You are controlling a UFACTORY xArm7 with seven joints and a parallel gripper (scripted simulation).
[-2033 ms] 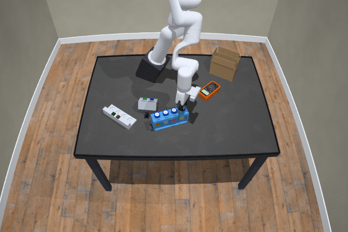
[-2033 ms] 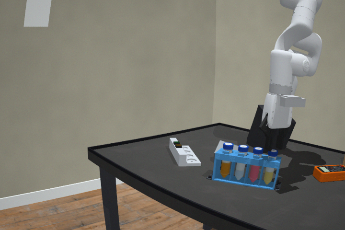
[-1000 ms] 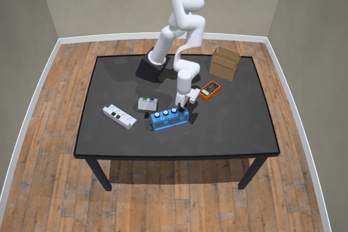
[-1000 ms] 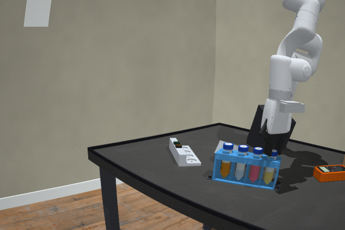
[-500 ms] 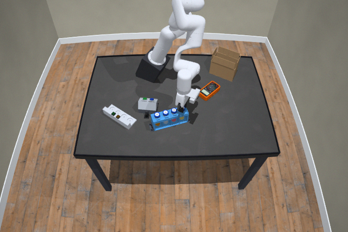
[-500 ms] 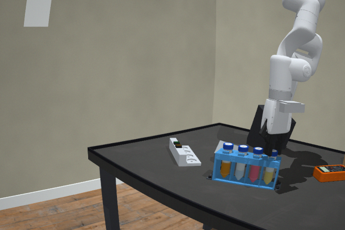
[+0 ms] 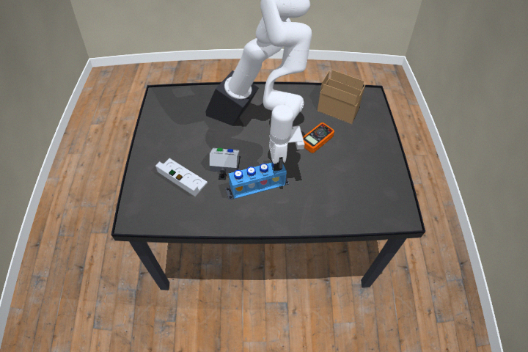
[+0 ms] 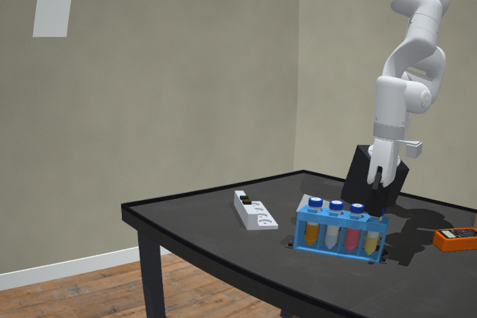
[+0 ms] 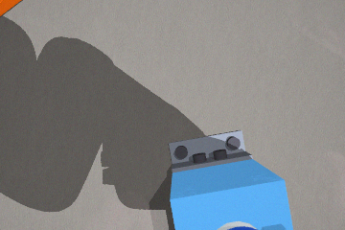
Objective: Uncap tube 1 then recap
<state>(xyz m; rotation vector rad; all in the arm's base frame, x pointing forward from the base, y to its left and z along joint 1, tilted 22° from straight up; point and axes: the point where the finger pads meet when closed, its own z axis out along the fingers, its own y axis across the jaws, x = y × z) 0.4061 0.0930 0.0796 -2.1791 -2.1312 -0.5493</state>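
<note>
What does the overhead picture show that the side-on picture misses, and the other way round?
Only the top view shows the grey key housing with its green and blue keys, and the whole cardboard box.

Only the exterior view shows the coloured liquids in the tubes: orange, white, pink and yellow.

Both show the blue decapping station, the white cap tray, the orange multimeter, and the end effector shut on the cap at the station's end nearest the multimeter.
</note>
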